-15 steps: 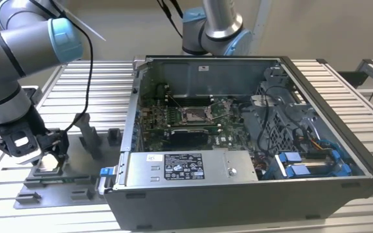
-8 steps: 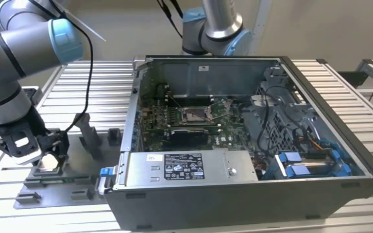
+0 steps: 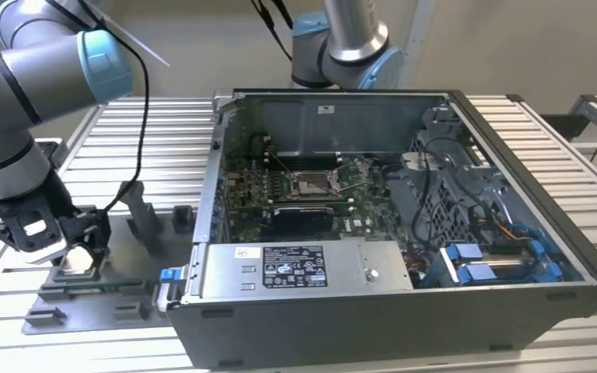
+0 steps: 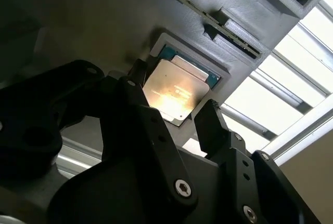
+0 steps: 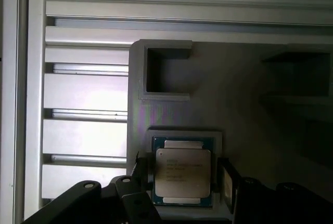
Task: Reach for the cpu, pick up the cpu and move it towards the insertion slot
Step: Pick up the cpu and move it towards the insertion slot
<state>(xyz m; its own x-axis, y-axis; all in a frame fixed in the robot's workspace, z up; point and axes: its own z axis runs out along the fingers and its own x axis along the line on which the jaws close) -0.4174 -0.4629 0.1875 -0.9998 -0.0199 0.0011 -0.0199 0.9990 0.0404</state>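
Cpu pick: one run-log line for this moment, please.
phase: reach | hand: astride cpu | cpu: seated in fixture, not lifted | slot: in case, apart from hand

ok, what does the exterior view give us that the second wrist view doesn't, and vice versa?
Exterior view: the open computer case with the socket inside. Second wrist view: fingers standing either side of the cpu, not closed on it. Both: gripper over the cpu in its grey holder.

arm point(image 3: 13, 85): silver-grey tubes, light-blue joint caps | cable point(image 3: 145, 85): black | jaws: black, hex screws
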